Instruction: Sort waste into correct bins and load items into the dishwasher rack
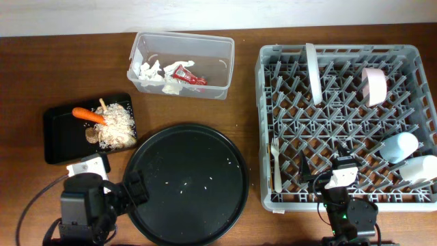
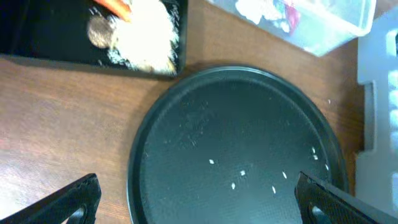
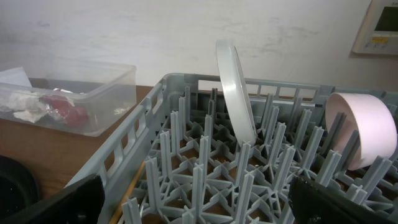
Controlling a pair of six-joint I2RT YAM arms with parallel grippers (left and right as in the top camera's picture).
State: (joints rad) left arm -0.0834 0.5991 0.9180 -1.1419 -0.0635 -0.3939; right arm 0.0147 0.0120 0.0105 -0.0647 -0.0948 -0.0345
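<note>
**Both hands spread wide, holding nothing**

Overhead: the left hand [image 1: 130, 190] is high above the near-left rim of the round black tray [image 1: 184, 157]. The right hand [image 1: 322, 171] is over the near edge of the grey rack [image 1: 270, 198]. On the bench [image 1: 27, 68], the clear tub [image 1: 225, 65] holds crumpled tissue [image 1: 151, 70] and a red wrapper [image 1: 186, 74]. The shallow black tray [image 1: 58, 140] holds the carrot [image 1: 87, 115], the brown pit [image 1: 91, 135] and a heap of rice scraps [image 1: 117, 125]. The rack carries a white plate [image 1: 314, 72] on edge, a white-pink bowl [image 1: 374, 85], a light blue cup [image 1: 399, 145], a white cup [image 1: 425, 167] and a white fork [image 1: 275, 164] (lying along the left side).

Left wrist: the fingers [image 2: 68, 199] stand far apart above the round tray, which bears a few stray grains.

Right wrist: the fingers [image 3: 339, 205] are equally wide and face across the pegs towards the upright plate and the bowl.
</note>
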